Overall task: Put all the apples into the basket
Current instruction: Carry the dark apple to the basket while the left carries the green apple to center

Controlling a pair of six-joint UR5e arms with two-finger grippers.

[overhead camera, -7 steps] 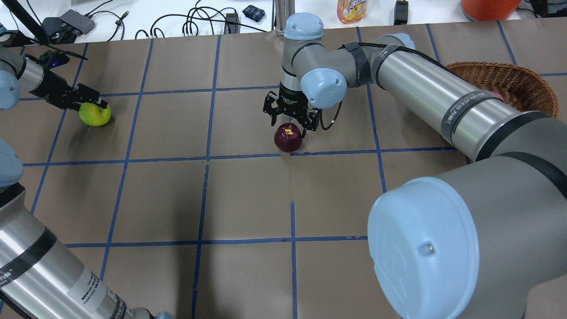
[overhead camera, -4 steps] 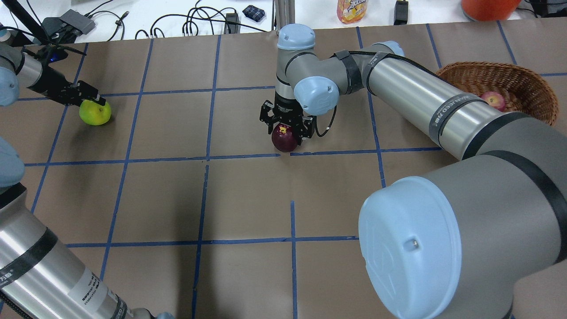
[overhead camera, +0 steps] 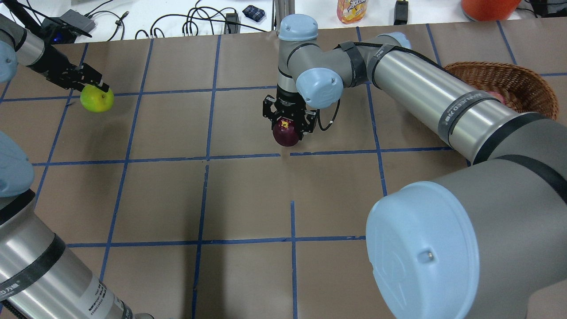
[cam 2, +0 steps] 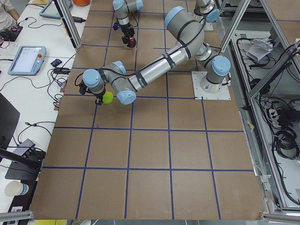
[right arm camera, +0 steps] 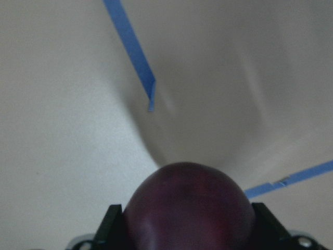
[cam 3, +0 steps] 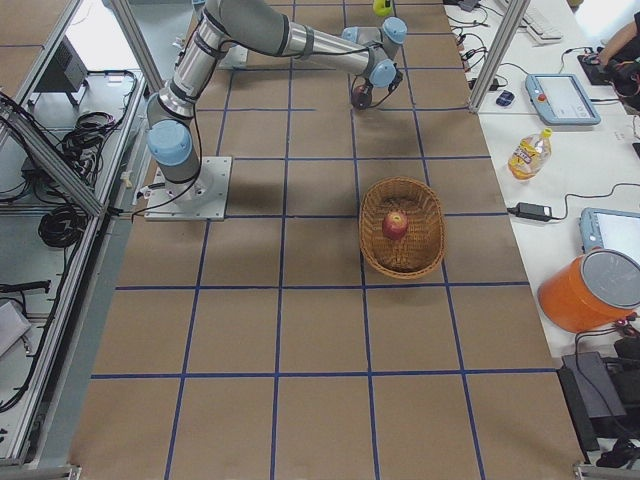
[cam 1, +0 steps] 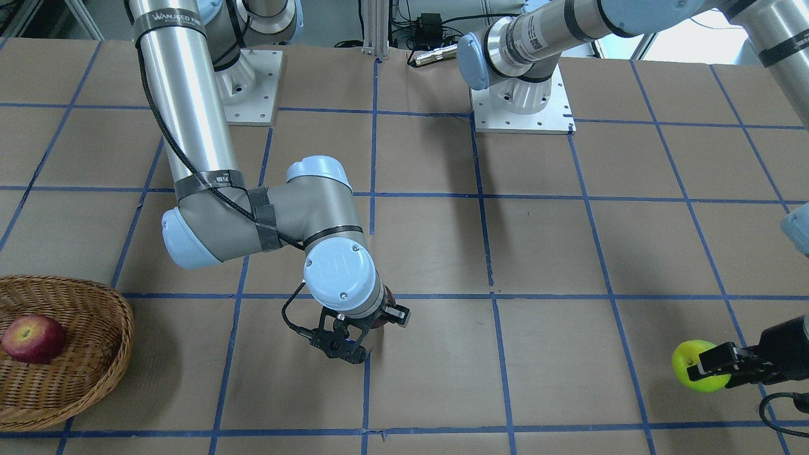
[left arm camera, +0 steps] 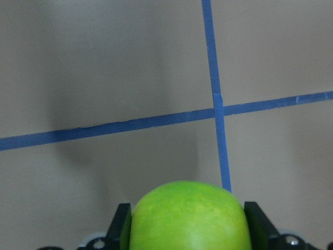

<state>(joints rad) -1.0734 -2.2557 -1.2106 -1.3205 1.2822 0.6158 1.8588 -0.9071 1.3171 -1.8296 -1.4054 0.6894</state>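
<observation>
My left gripper [overhead camera: 94,91] is shut on the yellow-green apple [overhead camera: 97,99] and holds it above the table at the far left; the apple fills the bottom of the left wrist view [left arm camera: 190,219] between the fingers [left arm camera: 120,229]. My right gripper [overhead camera: 289,125] is shut on the dark maroon apple [overhead camera: 285,134] near the table's middle, slightly off the surface; the right wrist view shows the apple [right arm camera: 187,208]. The wicker basket [overhead camera: 516,79] stands at the far right. The red apple [cam 1: 33,338] lies inside the basket [cam 1: 95,385].
Beyond the table's far edge are cables [overhead camera: 195,22], a drink bottle [overhead camera: 352,9] and an orange container [overhead camera: 487,8]. My right arm's long link [overhead camera: 434,95] spans between the maroon apple and the basket. Blue tape lines grid the brown table [overhead camera: 248,199].
The right gripper came down around the maroon apple, shut on it and raised it slightly. The left gripper lifted the green apple up and away from its spot.
</observation>
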